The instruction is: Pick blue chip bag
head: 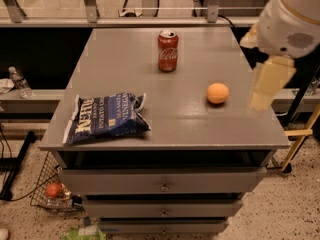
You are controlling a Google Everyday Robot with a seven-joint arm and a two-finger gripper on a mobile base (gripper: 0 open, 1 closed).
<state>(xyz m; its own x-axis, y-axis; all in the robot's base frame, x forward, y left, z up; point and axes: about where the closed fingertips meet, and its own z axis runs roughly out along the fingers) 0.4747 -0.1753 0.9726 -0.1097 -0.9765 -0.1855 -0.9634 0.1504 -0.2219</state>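
Observation:
The blue chip bag (106, 118) is a crinkled navy bag with white lettering. It lies flat at the front left of the grey table top (125, 59). My white and cream arm (292, 19) comes in at the top right. My gripper (267, 84) hangs over the table's right edge, right of the orange, far from the bag and apart from everything.
A red soda can (168, 50) stands upright at the back middle. An orange (218, 93) lies at mid right. Drawers (164, 184) sit under the top. A wire basket (50, 189) and a water bottle (20, 81) are at the left on the floor side.

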